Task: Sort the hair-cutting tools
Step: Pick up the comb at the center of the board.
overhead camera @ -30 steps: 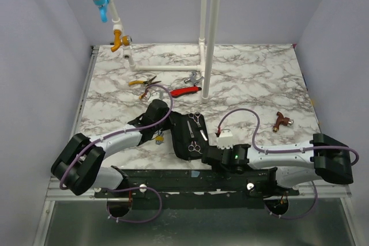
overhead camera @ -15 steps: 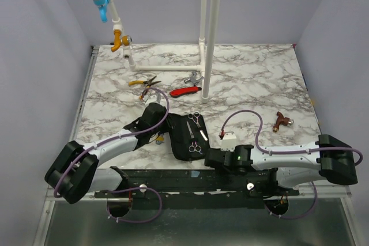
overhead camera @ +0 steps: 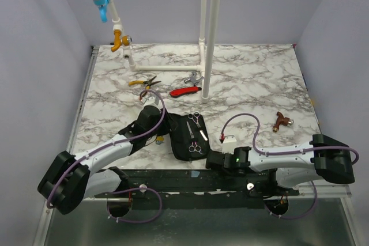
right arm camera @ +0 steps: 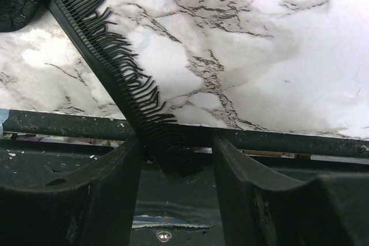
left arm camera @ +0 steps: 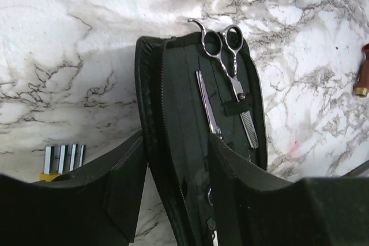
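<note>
From above, silver scissors (overhead camera: 196,120) lie in the open black case (overhead camera: 183,142) on the worktop (overhead camera: 259,84). Left wrist: the left tool (left arm camera: 176,154) is released, fingers astride the case's zip edge, short of the scissors. Right wrist: the toothed black comb (right arm camera: 109,67) slants between the right tool's (right arm camera: 176,148) fingers; grip unclear.

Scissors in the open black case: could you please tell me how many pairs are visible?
2. One pair lies at the case's far end, the other pair at its near end; more may be hidden.
</note>
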### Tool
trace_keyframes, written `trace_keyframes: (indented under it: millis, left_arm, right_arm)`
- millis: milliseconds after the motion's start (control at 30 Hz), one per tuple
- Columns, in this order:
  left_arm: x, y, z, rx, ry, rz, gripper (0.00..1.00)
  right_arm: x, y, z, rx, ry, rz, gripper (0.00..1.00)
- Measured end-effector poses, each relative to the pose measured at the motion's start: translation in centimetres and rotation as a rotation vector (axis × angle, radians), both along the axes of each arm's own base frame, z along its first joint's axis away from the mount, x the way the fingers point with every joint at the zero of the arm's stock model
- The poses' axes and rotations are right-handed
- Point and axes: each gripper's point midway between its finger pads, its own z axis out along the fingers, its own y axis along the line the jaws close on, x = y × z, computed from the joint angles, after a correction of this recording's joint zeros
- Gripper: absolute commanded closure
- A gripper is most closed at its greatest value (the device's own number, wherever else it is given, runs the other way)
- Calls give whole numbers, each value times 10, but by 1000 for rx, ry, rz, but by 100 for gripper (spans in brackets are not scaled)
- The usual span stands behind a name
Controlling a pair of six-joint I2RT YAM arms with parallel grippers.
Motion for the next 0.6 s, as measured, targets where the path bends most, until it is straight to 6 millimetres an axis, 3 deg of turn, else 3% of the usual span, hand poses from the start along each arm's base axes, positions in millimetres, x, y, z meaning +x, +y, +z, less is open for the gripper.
trace_keyframes:
  millis: [433, 600]
  left_arm:
    - [-31, 3, -12, -51, 33, -66, 55]
    - [-32, 2, -5, -68, 15, -72, 55]
  right_arm:
    - [3, 16, -1, 40, -11, 48, 75]
    - [5, 22, 9, 51, -16, 56, 77]
